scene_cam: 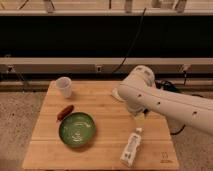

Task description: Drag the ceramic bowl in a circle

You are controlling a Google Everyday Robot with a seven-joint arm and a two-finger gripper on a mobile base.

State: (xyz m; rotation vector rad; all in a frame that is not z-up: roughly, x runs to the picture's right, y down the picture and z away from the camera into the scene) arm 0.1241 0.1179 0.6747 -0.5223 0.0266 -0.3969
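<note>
The ceramic bowl [77, 130], green, glossy and shallow, rests on the wooden table [107, 107] at the front left, with nothing touching it. My white arm reaches in from the right over the table's middle right. The gripper [138, 117] hangs below the arm's elbow, mostly hidden by it, well to the right of the bowl and above the tabletop. It stands open and holds nothing.
A small translucent white cup [64, 86] stands at the back left. A short red object [65, 112] lies just behind the bowl. A white bottle [131, 148] lies near the front right edge. A pale object [116, 94] peeks out behind the arm.
</note>
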